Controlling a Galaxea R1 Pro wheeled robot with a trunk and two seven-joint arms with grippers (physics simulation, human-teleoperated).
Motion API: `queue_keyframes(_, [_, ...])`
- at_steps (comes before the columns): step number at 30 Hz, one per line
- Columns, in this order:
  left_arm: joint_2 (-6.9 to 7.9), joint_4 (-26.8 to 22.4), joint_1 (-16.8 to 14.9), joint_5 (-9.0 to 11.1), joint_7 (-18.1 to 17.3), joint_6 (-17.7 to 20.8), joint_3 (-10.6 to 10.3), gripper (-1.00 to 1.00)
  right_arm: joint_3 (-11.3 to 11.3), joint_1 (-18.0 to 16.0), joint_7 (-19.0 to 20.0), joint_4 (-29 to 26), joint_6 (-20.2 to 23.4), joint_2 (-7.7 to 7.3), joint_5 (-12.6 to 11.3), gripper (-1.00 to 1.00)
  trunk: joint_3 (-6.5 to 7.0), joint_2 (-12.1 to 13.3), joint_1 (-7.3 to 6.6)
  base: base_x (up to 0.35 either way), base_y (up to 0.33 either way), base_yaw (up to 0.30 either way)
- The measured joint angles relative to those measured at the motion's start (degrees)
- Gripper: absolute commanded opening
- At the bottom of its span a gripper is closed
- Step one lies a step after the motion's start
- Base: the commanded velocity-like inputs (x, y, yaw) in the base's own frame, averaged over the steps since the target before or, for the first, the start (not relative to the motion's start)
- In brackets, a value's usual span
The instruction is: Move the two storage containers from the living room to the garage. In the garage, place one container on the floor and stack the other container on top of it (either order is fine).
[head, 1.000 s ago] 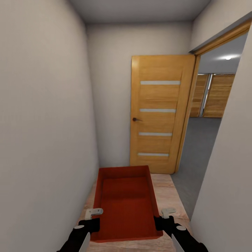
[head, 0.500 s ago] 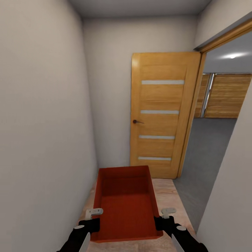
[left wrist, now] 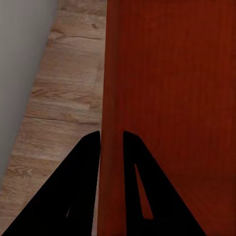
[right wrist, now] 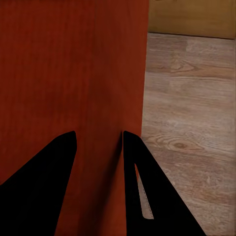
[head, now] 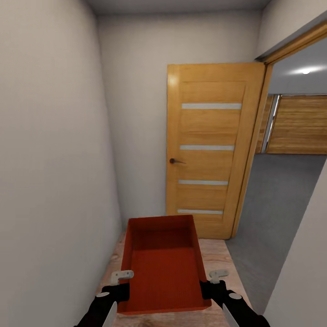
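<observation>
A plain matte off-white wall (head: 50,159) fills the left side of a narrow hallway, running back to a far wall of the same flat finish. Below it lies a strip of light wood-plank floor (head: 218,259) with visible grain and knots. At the near left, the left gripper (head: 121,284), black with pale finger tips, is clamped on the left wall of the bin (head: 161,268); in the left wrist view its 2 dark fingers (left wrist: 83,167) sit either side of the thin orange-red wall (left wrist: 110,98), 1 outside over the planks and 1 inside the bin. The bin is held between both arms, above the plank floor, near the robot and centred in the hallway: a rectangular, open-top, orange-red box with thin, slightly flared walls and a finely ribbed base. At its right wall the right gripper (head: 211,282) is closed on the rim in the same way; the right wrist view shows 1 black finger (right wrist: 44,172) against the inner face and the other outside the wall, over the grainy planks. Beyond the bin stands an open door (head: 209,150) of honey-coloured wood with 4 narrow frosted horizontal panes and a dark lever handle (head: 176,161). To its right a wood-framed doorway opens onto the garage, with a dark grey, mottled concrete floor (head: 277,204) and, at the far side, a big door of horizontal wood planks (head: 297,125).
</observation>
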Motion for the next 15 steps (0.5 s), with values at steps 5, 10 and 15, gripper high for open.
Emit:
queue_keyframes(5, [-0.01, 0.0, 0.0, 0.0, 0.0, 0.0, 0.0, -1.0, 0.1, 0.0, -0.1, 0.0, 0.0, -0.02, -0.1, -1.0, 0.0, 0.0, 0.0, 0.328, -0.037, -0.17])
queue_keyframes(10, [-0.01, 0.0, 0.0, 0.0, 0.0, 0.0, 0.0, -1.0, 0.2, 0.0, -0.1, 0.0, 0.0, -0.03, -0.2, -1.0, 0.0, 0.0, 0.0, 0.328, -0.007, -0.258])
queue_keyframes(15, [-0.01, 0.0, 0.0, 0.0, 0.0, 0.0, 0.0, -1.0, 0.2, 0.0, -0.1, 0.0, 0.0, -0.03, -0.2, -1.0, 0.0, 0.0, 0.0, 0.327, 0.003, -0.275])
